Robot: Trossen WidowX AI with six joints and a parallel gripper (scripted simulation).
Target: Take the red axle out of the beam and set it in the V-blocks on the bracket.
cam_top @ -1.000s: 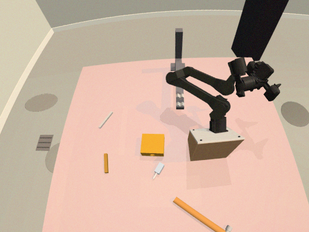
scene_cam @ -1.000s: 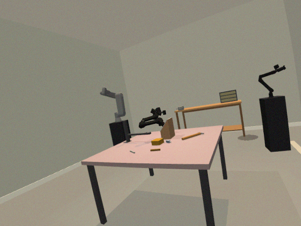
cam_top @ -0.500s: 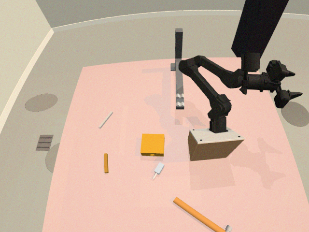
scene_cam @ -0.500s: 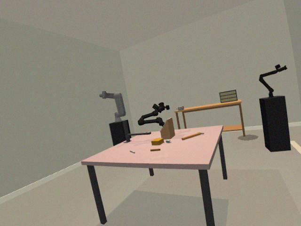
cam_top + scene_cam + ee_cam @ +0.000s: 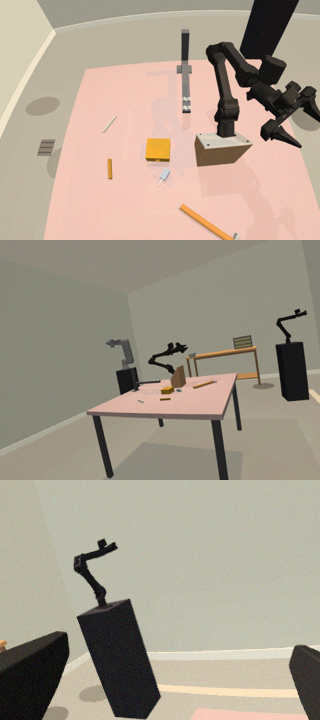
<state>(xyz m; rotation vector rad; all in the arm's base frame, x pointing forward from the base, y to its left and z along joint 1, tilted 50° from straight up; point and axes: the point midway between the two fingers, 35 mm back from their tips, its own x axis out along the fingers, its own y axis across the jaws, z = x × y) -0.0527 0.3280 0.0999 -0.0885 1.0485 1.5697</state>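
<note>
The gripper (image 5: 310, 134) (image 5: 187, 349) (image 5: 182, 651) stood spread almost to its limit, with nothing between its fingers, high and well apart from the yellow block (image 5: 158, 148) (image 5: 165, 391), probably the beam. The red axle could not be made out; a round mark on the block's side suggested that it sat inside. Beyond the block, the bracket (image 5: 185, 82) (image 5: 148, 382) reached out, its pale V-blocks (image 5: 186, 107) showing no axle. The job appeared to be at its start, the approach to the block in hand. Good work called for turning back toward that block, lining the fingers up with the bore and drawing straight along it, gently, lest a skewed pull drag the block or jam the axle.
</note>
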